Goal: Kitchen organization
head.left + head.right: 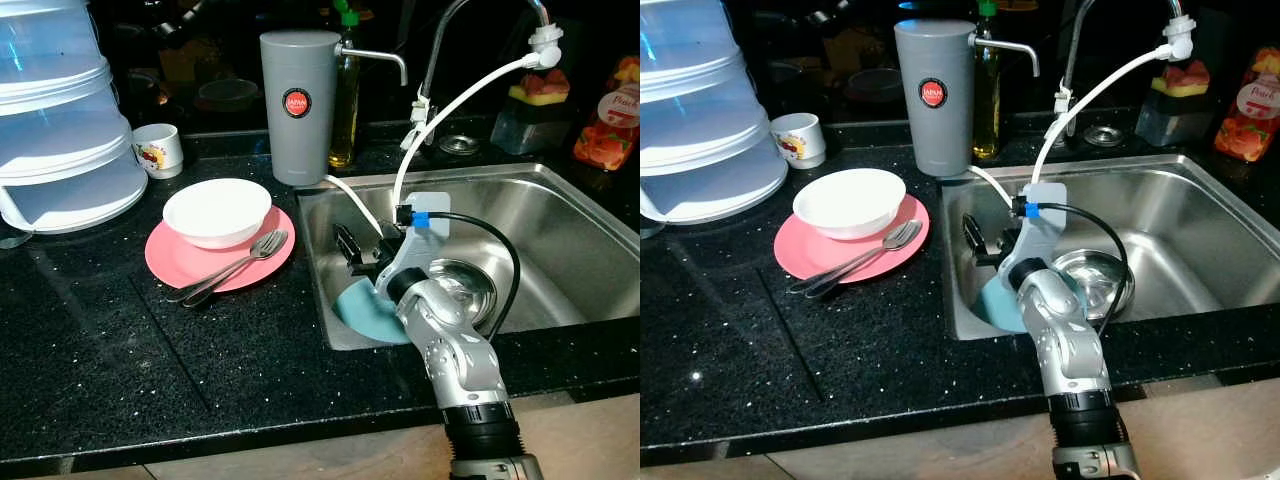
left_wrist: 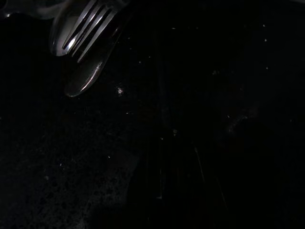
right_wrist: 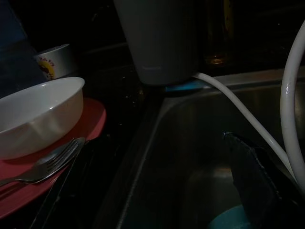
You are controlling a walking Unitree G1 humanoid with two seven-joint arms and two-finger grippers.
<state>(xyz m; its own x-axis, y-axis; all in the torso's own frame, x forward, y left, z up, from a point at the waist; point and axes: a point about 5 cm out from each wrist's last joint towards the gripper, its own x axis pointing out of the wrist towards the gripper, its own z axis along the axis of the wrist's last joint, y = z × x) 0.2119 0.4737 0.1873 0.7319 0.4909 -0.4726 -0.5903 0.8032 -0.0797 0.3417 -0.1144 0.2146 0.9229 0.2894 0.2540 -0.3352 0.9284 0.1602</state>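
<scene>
Reaching into the steel sink (image 1: 560,215), the right hand (image 1: 352,252) hangs above a teal plate (image 1: 362,312) half hidden under the silver arm; whether its black fingers are parted cannot be told. On the speckled black counter (image 1: 120,370), a glossy white bowl (image 1: 217,211), fork (image 1: 235,262) and spoon (image 1: 902,234) rest on a round pink plate (image 1: 170,258).

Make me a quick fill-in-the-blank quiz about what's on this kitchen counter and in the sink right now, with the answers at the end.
1. The white bowl sits on a plate of the colour ____.
2. Beside the bowl, a fork and a ____ lie on that plate.
3. The right gripper reaches into the ____, above a teal plate.
4. The grey water filter bears a round ____ label.

Missing words: pink; spoon; sink; red
</scene>
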